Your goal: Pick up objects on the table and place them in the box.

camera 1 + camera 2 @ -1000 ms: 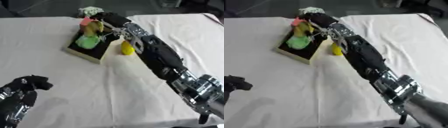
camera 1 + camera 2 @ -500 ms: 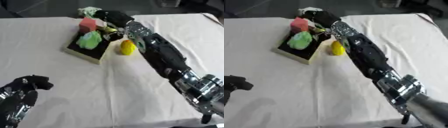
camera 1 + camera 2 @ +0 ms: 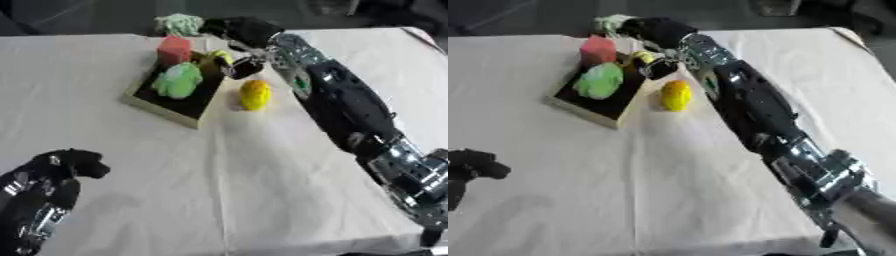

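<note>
Overhead, the robot's right hand reaches across the white-covered desk to the far edge of the box; whether its fingers grasp anything cannot be told. Inside the box sit a green object and a red block. A yellow object lies just right of the box. At near left, the left hand is open.

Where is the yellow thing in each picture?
Left eye view: the yellow thing lies on the cloth just right of the box, above the middle.
Right eye view: it shows a bit further left, again right of the box.
Shared landmark: the green lump in the box, to its left in both.
</note>
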You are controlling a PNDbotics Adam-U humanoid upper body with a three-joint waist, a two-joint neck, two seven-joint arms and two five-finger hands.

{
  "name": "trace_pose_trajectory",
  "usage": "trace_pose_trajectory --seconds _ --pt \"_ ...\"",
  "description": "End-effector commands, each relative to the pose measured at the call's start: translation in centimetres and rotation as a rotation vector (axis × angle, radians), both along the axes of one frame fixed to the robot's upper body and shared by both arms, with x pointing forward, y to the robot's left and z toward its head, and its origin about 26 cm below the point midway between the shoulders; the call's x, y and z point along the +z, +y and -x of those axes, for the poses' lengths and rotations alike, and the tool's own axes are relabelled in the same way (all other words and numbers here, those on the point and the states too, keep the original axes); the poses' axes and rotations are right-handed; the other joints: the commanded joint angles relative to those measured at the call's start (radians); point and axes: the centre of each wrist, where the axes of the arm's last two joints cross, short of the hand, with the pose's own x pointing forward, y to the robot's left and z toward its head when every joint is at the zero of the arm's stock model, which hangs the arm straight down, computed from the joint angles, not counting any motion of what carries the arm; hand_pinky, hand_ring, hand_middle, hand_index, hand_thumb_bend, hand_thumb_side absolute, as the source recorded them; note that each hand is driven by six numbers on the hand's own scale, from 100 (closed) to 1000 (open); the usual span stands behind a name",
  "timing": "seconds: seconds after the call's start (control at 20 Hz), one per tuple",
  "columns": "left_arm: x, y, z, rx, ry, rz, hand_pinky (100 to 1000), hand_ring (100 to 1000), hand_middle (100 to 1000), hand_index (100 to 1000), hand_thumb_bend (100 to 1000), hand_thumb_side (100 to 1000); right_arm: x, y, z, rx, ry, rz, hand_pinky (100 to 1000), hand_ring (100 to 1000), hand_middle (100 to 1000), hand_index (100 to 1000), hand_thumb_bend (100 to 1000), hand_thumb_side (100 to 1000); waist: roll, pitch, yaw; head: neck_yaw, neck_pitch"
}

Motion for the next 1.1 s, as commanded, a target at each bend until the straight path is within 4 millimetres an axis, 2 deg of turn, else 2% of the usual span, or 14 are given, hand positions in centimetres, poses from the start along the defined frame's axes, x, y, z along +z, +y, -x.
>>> trace_pose_trajectory --seconds 0.05,0.1,0.4,0.55,0.75,0.8,0.95,1.1 --pt "0.7 0.5 0.2 0.015 -0.028 -0.011 754 732 632 809 100 635 2.3 -1.4 1.2 0.054 -0.017 0.058 787 872 938 994 100 279 0.001 -0.019 -0.005 0.008 -0.008" --pt "0.6 0.5 0.2 0.016 -0.028 -0.012 754 732 632 809 100 634 2.1 -1.8 1.6 0.069 0.001 0.075 793 880 941 995 100 374 0.000 -0.020 -0.009 0.009 -0.007" --pt "0.6 0.6 0.2 0.015 -0.029 -0.012 754 732 633 809 100 630 0.7 -5.0 2.2 0.092 0.143 0.135 809 900 951 1000 100 577 0.004 -0.023 -0.020 0.012 -0.003" --pt "0.6 0.6 0.2 0.017 -0.029 -0.011 754 732 633 809 100 632 0.2 -6.3 1.8 0.061 0.195 0.179 812 906 957 1000 100 592 0.008 -0.022 -0.023 0.013 -0.004" --pt "0.6 0.6 0.2 0.018 -0.028 -0.011 754 732 633 809 100 632 0.4 -6.7 1.5 0.047 0.226 0.223 812 906 957 1000 100 592 0.009 -0.022 -0.025 0.014 -0.004" --pt "0.6 0.6 0.2 0.018 -0.029 -0.010 754 732 633 809 100 637 0.4 -6.7 1.5 0.043 0.235 0.224 818 915 965 1000 100 536 0.010 -0.021 -0.024 0.015 -0.005" --pt "0.5 0.6 0.2 0.021 -0.028 -0.010 754 732 633 809 100 638 0.2 -7.6 1.1 -0.029 0.278 0.224 814 909 952 994 100 550 0.010 -0.018 -0.020 0.015 -0.003" --pt "0.5 0.5 0.2 0.019 -0.028 -0.009 754 733 633 809 100 638 -0.3 -6.7 0.8 -0.077 0.314 0.248 801 895 893 967 100 484 0.010 -0.017 -0.019 0.015 -0.004"
